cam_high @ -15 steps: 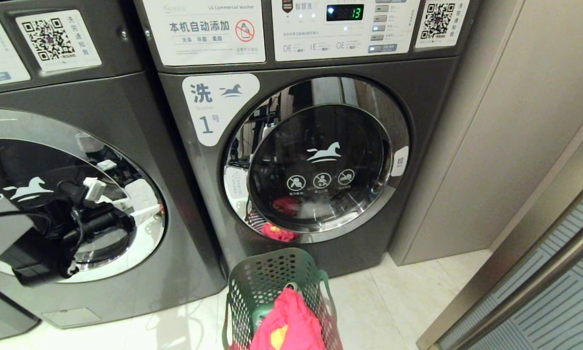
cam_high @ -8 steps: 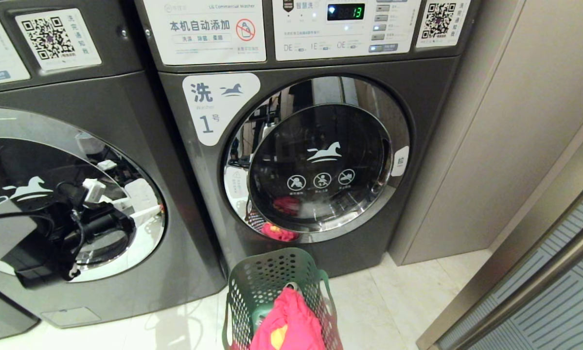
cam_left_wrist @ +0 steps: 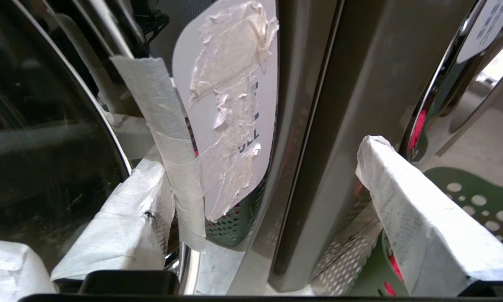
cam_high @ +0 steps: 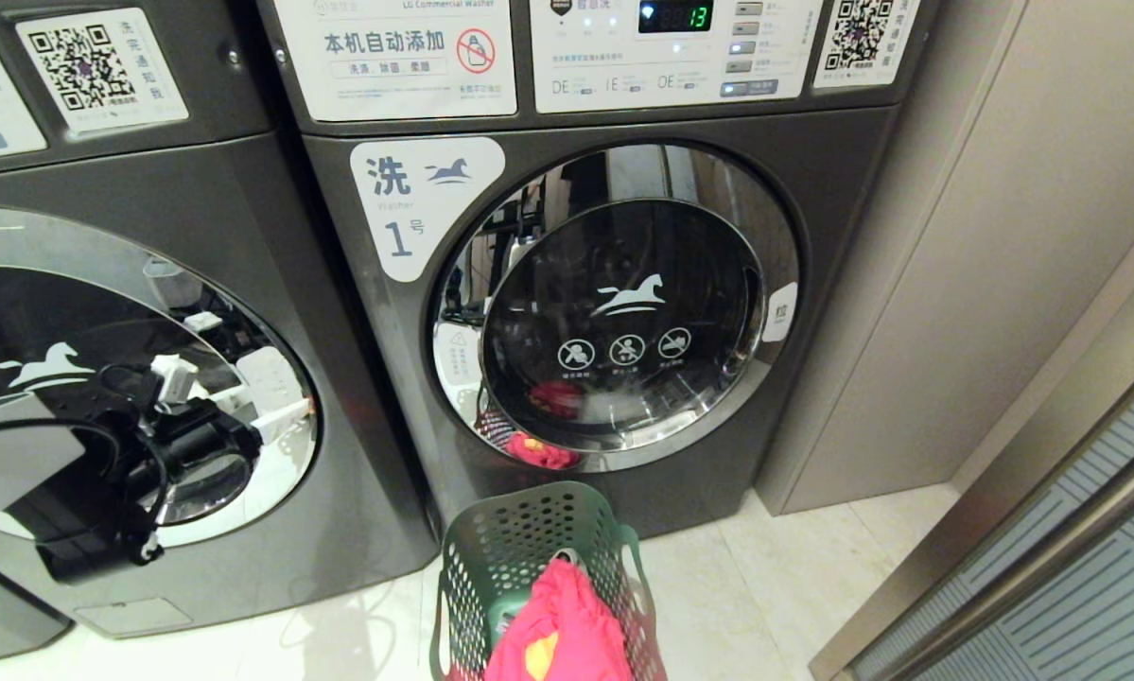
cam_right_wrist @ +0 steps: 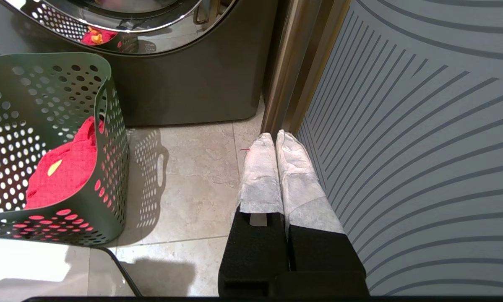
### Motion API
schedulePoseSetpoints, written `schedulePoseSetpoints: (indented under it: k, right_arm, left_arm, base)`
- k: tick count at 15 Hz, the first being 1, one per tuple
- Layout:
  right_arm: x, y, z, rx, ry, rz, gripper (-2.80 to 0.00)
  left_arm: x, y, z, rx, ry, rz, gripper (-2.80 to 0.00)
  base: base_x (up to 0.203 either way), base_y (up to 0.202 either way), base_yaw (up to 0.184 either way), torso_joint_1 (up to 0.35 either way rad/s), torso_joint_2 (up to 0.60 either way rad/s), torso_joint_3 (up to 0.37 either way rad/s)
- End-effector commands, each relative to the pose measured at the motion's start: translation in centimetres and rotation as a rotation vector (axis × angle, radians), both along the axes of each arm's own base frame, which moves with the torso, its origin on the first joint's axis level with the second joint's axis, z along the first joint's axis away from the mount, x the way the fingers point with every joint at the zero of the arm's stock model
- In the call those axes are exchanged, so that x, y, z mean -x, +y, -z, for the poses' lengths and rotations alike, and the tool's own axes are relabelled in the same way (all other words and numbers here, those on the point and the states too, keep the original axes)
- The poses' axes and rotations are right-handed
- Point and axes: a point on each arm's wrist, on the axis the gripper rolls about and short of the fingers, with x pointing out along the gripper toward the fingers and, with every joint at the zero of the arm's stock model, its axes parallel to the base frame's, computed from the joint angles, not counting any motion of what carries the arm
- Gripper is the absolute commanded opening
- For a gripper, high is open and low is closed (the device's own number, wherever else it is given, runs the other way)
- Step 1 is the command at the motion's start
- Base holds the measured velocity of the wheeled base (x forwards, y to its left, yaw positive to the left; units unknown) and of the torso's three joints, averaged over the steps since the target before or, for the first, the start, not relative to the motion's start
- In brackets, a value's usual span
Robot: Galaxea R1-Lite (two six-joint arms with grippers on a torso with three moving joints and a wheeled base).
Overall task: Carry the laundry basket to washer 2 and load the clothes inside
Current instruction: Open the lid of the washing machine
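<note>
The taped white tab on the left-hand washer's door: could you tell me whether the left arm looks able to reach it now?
Probably yes: the left pincer is open and faces the taped white tab closely, with nothing visible between.

Head camera looking forward and down at washer labelled 1 (cam_high: 567,312) from above laundry basket (cam_high: 529,558). Left wrist camera sitting very close at seam beside that washer (cam_left_wrist: 360,105). Right wrist camera looking down at floor (cam_right_wrist: 192,188) right of basket (cam_right_wrist: 45,105). All three sharing basket (cam_left_wrist: 482,201).
</note>
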Motion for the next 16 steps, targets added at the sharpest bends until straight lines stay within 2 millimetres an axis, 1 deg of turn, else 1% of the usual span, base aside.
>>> schedulePoseSetpoints:
  k: [1, 3, 6, 11, 14, 16]
  right_arm:
    - [0.0, 0.0, 0.0, 0.001, 0.000, 0.000, -2.80]
    - [0.0, 0.0, 0.0, 0.001, 0.001, -0.001, -2.80]
    - [0.0, 0.0, 0.0, 0.001, 0.001, 0.000, -2.80]
    - [0.0, 0.0, 0.0, 0.001, 0.000, 0.000, -2.80]
    - [0.0, 0.0, 0.0, 0.001, 0.000, 0.000, -2.80]
    - [0.0, 0.0, 0.0, 0.001, 0.001, 0.000, -2.80]
  left_arm:
    - [-0.1, -2.3, 0.5, 0.034, 0.041, 0.078, 0.00]
    - [0.1, -3.1, 1.0, 0.050, 0.076, 0.094, 0.00]
    - [0.3, -3.2, 1.2, 0.052, 0.085, 0.102, 0.00]
    - [0.6, -3.7, 1.5, 0.049, 0.104, 0.171, 0.00]
    - [1.2, -4.2, 2.2, 0.059, 0.144, 0.189, 0.00]
    - [1.5, -4.4, 2.2, 0.058, 0.150, 0.197, 0.00]
  base:
    - [0.000, 0.000, 0.000, 0.000, 0.00, 0.000]
    - [0.000, 0.000, 0.000, 0.000, 0.00, 0.000]
    - [0.000, 0.000, 0.000, 0.000, 0.00, 0.000]
    - [0.000, 0.000, 0.000, 0.000, 0.00, 0.000]
    - [0.000, 0.000, 0.000, 0.000, 0.00, 0.000]
    - [0.000, 0.000, 0.000, 0.000, 0.00, 0.000]
